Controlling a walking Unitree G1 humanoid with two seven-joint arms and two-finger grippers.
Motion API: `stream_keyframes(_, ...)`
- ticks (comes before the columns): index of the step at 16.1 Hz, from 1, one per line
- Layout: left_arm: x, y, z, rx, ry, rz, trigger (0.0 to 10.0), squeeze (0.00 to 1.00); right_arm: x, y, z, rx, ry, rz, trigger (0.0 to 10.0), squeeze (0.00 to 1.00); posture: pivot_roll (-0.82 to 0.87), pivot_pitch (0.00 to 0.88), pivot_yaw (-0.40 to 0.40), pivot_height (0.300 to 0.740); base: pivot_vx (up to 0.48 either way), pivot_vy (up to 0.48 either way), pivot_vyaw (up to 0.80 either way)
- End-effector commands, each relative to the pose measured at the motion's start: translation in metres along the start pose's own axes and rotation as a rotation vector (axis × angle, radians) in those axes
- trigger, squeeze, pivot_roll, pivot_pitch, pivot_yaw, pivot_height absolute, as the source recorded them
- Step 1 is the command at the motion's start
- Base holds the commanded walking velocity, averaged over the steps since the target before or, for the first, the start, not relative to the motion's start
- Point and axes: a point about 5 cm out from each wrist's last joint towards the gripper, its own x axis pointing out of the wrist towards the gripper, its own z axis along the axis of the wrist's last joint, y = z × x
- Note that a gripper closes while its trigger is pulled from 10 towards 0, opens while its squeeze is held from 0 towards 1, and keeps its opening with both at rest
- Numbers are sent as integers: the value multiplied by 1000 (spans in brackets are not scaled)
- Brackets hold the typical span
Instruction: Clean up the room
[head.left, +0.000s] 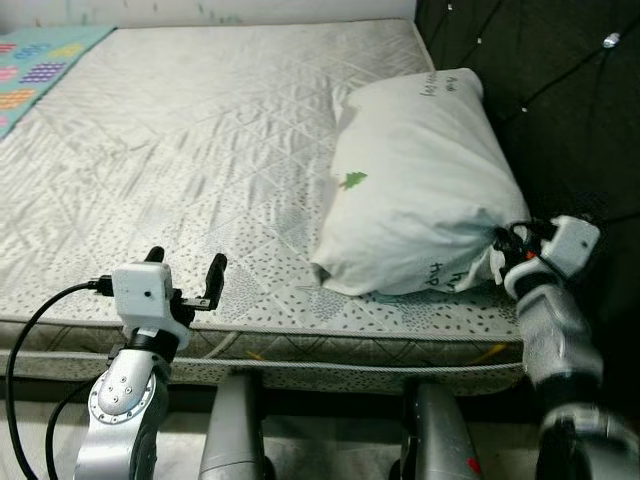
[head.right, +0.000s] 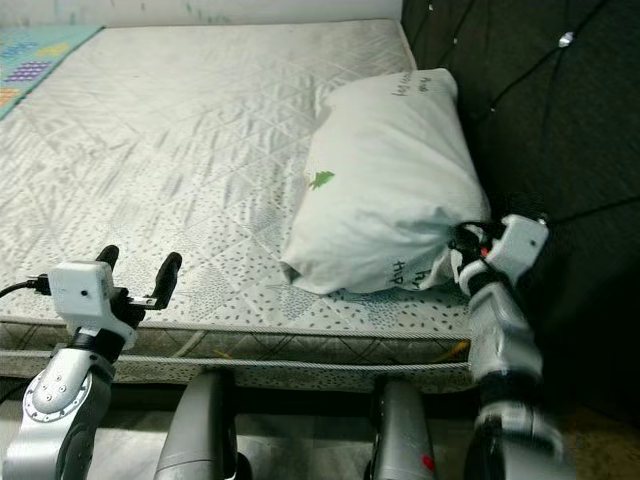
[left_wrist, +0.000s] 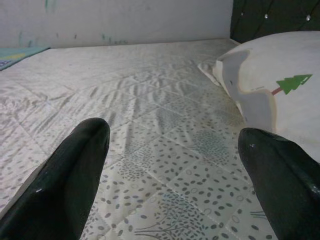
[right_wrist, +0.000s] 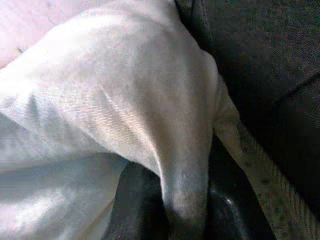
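Observation:
A white pillow (head.left: 420, 185) with a small green tree print lies on the right side of the mattress (head.left: 180, 150), close to the dark padded headboard (head.left: 560, 110). My right gripper (head.left: 500, 243) is at the pillow's near right corner, shut on a fold of the pillowcase (right_wrist: 185, 195), which bunches between the two black fingers. My left gripper (head.left: 185, 270) hovers open over the mattress's near edge, left of the pillow, nothing between its fingers (left_wrist: 75, 170).
A colourful patterned mat (head.left: 40, 60) covers the far left corner of the bed. The mattress's front edge (head.left: 300, 345) runs just before my arms. A pale wall (left_wrist: 115, 20) stands behind the bed.

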Motion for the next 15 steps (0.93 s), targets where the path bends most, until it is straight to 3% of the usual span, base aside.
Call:
stream_keyframes(1, -2, 3, -4, 4, 19, -3, 10000, 0, -4, 1, 15, 21, -74, -4, 0, 0, 1, 78, 69, 537, 0, 0, 0)
stream_keyframes(3, -1, 5, -5, 0, 23, 2, 10000, 0, -32, 24, 1, 70, -47, 58, 0, 0, -6, 81, 66, 537, 0, 0, 0)
stream_keyframes(5, -1, 6, -5, -1, 24, 3, 10000, 0, -56, 33, -9, 77, -8, 84, 0, 0, -8, 81, 67, 537, 0, 0, 0)
stream_keyframes(9, 2, 4, -7, -7, 25, -4, 10000, 0, -67, 34, -13, 80, 52, 50, 0, 0, -15, 77, 71, 537, 0, 0, 0)
stream_keyframes(10, 3, 4, -7, -8, 24, -5, 10000, 0, -61, 37, -10, 66, 50, 62, 0, 0, -13, 75, 71, 537, 0, 0, 0)
stream_keyframes(12, 4, 2, -7, -12, 21, -5, 10000, 0, -35, 44, -2, 12, 44, 114, 0, 0, -5, 71, 63, 537, 0, 0, 0)
stream_keyframes(13, 4, 2, -6, -14, 17, -2, 10000, 0, -13, 46, 6, -32, 44, 145, 0, 0, -1, 70, 60, 537, 0, 0, 0)
stream_keyframes(15, 4, 2, -6, -14, 13, 5, 10000, 0, 8, 47, 20, -64, 32, 156, 0, 0, 8, 68, 49, 537, 0, 0, 0)
